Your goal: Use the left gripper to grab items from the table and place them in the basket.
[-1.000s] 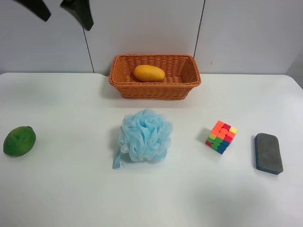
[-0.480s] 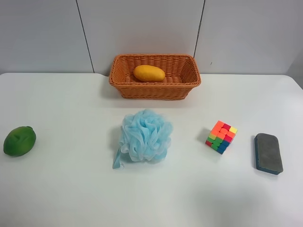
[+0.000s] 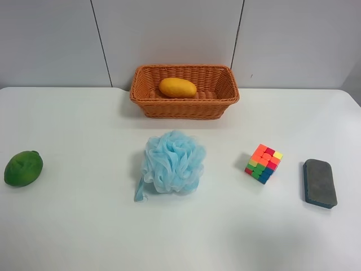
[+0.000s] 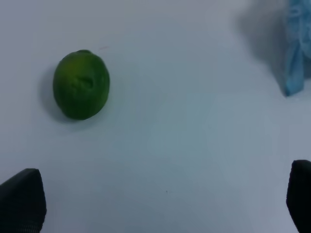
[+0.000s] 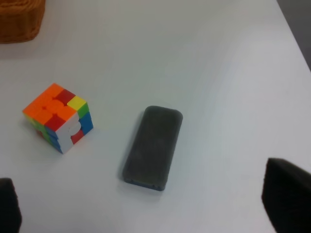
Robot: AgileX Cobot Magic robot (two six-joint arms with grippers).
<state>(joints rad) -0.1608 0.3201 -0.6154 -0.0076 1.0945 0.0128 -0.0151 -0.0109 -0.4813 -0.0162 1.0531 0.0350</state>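
Observation:
The wicker basket (image 3: 186, 107) stands at the back of the white table with the yellow-orange mango (image 3: 177, 87) lying in it. The green fruit (image 3: 23, 168), light-blue pouf (image 3: 172, 161), puzzle cube (image 3: 263, 163) and dark sponge block (image 3: 320, 182) lie apart on the table. No arm shows in the exterior high view. My left gripper (image 4: 160, 208) is open and empty above the table, with the green fruit (image 4: 81, 85) ahead of it and the pouf's edge (image 4: 296, 48) to one side. My right gripper (image 5: 146, 213) is open and empty over the sponge block (image 5: 153, 146) and the cube (image 5: 58, 124).
A grey panelled wall (image 3: 169, 34) rises behind the table. A corner of the basket (image 5: 19, 19) shows in the right wrist view. The table's edge (image 5: 294, 29) runs past the sponge block.
One second ago black gripper fingers showed at the top left of the exterior high view. They have left that view. The items have not moved.

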